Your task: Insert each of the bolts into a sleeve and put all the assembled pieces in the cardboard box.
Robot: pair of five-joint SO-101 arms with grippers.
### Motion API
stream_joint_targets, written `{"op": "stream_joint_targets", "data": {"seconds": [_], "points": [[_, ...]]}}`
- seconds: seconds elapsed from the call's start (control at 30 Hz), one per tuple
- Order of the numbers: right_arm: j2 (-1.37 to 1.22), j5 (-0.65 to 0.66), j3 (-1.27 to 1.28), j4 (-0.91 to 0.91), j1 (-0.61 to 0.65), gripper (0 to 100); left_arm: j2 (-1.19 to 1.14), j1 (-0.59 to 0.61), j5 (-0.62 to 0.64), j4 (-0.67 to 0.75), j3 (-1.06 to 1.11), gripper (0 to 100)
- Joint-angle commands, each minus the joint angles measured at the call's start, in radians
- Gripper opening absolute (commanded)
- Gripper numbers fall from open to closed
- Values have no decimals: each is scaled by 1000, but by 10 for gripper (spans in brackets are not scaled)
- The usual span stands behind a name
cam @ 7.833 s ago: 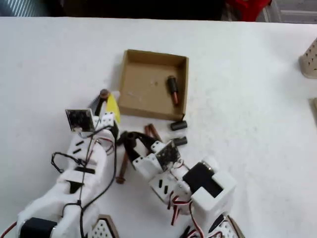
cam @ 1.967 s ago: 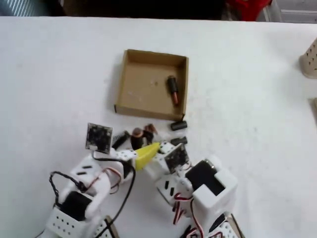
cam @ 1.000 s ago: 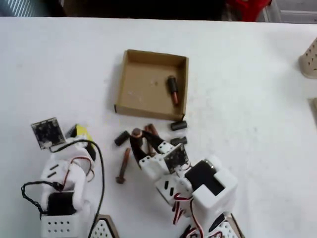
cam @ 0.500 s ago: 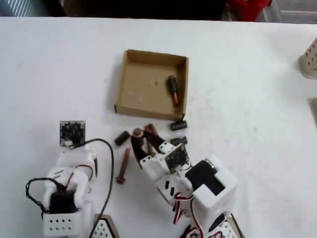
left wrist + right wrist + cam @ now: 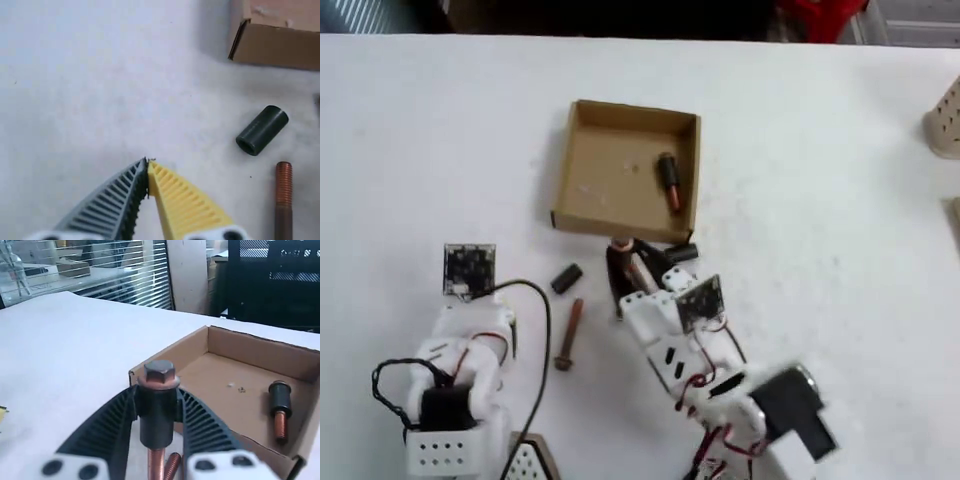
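Right gripper (image 5: 157, 395) is clamped on a joined piece (image 5: 157, 415): a copper bolt pushed through a black sleeve, held upright with the hex head on top; both black fingers press on the sleeve. In the high view that gripper (image 5: 623, 262) sits just in front of the near wall of the box (image 5: 610, 215), close to it, with the bolt head (image 5: 620, 243) almost at the wall; whether the piece touches the table (image 5: 820, 150) I cannot tell.

Inside the box (image 5: 250, 347) lies one finished piece (image 5: 668, 180), flat on the floor towards the right-hand wall; the right wrist view picks it up too (image 5: 279, 405), copper end pointing towards the camera.

Left gripper (image 5: 147, 167): grey and yellow fingers pressed together at the tips, nothing between them, pointed down at bare table; its arm sits well apart from the box.

On the table between the two arms there is a loose sleeve (image 5: 566, 278) lying on its side, and just nearer the arm bases a loose bolt (image 5: 568, 335); they lie apart. The left wrist view has both, sleeve (image 5: 262, 130) and bolt (image 5: 283, 195), plus a corner of the box (image 5: 275, 45).

A second sleeve (image 5: 682, 253) lies just beside the near wall; a spare bolt (image 5: 170, 465) peeks out beneath the right gripper.
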State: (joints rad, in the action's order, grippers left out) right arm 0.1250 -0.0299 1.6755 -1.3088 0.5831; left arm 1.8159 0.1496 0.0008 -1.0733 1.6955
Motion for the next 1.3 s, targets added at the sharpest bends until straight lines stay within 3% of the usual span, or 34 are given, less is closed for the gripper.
{"op": "stream_joint_targets", "data": {"seconds": [0.0, 0.4, 0.53, 0.9, 1.27], "points": [[179, -14, -25, 205, -42, 16, 8, 5, -8, -5, -3, 21], [674, -8, -215, 1168, -173, 16, 8, 5, -9, -5, -3, 21], [780, -6, -278, 1395, -185, 16, 8, 5, -9, -5, -3, 21], [834, -6, -560, 1837, -185, 17, 8, 5, -9, -5, -3, 21], [734, 34, -948, 2049, -185, 17, 8, 7, -9, -5, -3, 21]]}}
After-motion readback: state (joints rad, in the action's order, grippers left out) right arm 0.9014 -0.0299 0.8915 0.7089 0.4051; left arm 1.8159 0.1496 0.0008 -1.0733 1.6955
